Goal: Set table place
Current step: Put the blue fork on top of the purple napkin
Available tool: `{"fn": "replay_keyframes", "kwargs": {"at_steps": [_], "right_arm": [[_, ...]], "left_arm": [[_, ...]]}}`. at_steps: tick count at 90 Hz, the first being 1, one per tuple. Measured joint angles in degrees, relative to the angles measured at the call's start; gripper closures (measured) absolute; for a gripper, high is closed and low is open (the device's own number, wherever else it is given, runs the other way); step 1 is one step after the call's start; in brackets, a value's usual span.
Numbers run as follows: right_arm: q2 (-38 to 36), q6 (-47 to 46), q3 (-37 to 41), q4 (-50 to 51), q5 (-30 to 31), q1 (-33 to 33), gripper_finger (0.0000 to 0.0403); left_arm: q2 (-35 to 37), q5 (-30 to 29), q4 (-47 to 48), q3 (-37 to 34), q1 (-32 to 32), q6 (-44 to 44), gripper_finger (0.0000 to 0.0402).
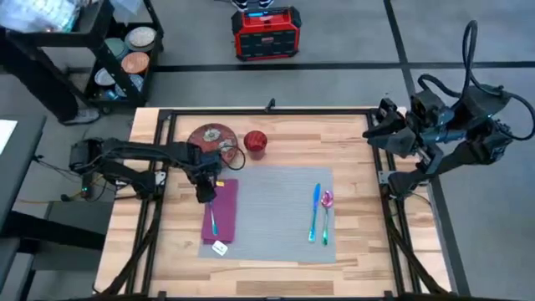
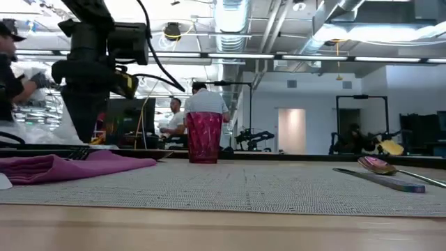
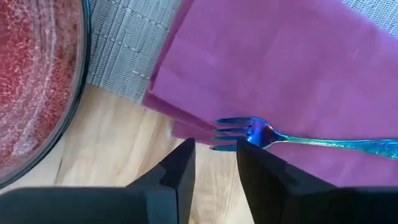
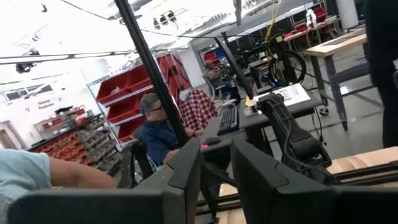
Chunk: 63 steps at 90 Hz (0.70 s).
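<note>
The left arm reaches in low from the left edge of the light plank surface point(image 1: 276, 272), its left end effector point(image 1: 204, 194) hovering over the far end of a magenta napkin point(image 1: 221, 211). Its fingers point(image 3: 180, 171) are slightly parted with nothing between them, just short of the tines of a blue fork point(image 3: 298, 140) lying on the napkin. A red-speckled plate point(image 1: 211, 136) sits just behind, off the mat, with a red cup point(image 1: 255, 142) beside it. The grey woven placemat point(image 1: 272, 213) lies mid-surface, toward the near edge, the napkin overlapping its left side. On its right side lie a blue knife point(image 1: 315, 212) and a spoon point(image 1: 326, 209), side by side. A small white tag point(image 1: 219, 247) near the napkin cannot be read. The right end effector point(image 1: 376, 134) waits raised at the surface's far right corner, fingers a little apart.
</note>
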<state>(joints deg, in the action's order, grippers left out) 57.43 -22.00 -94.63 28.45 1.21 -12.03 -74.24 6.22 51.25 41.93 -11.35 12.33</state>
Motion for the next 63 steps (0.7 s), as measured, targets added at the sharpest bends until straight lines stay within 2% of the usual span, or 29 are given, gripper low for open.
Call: {"fn": "replay_keyframes", "kwargs": {"at_steps": [21, 36, 45, 57, 63], "right_arm": [[-0.01, 0.0, 0.0, -0.2, 0.0, 0.0, 0.0326], [0.0, 0.0, 0.0, -0.2, 0.02, 0.0, 0.0326], [0.0, 0.0, 0.0, -0.18, 0.02, 0.0, 0.0326], [0.0, 0.02, 0.0, 0.28, 0.02, 0.0, 0.0326], [-0.02, 0.02, -0.02, 1.39, 0.02, 0.0, 0.0326]], "left_arm": [[-3.95, -0.65, -3.62, -0.96, 0.0, 0.36, 0.0299], [-7.84, 1.71, -4.06, -0.11, 0.0, -0.71, 0.0305], [-8.44, 2.96, -1.09, 1.84, 0.02, -2.01, 0.033], [-7.48, 2.95, 2.66, 5.01, 0.0, -3.79, 0.0387], [-6.95, 2.95, 2.89, 6.18, 0.0, -4.16, 0.0395]]}}
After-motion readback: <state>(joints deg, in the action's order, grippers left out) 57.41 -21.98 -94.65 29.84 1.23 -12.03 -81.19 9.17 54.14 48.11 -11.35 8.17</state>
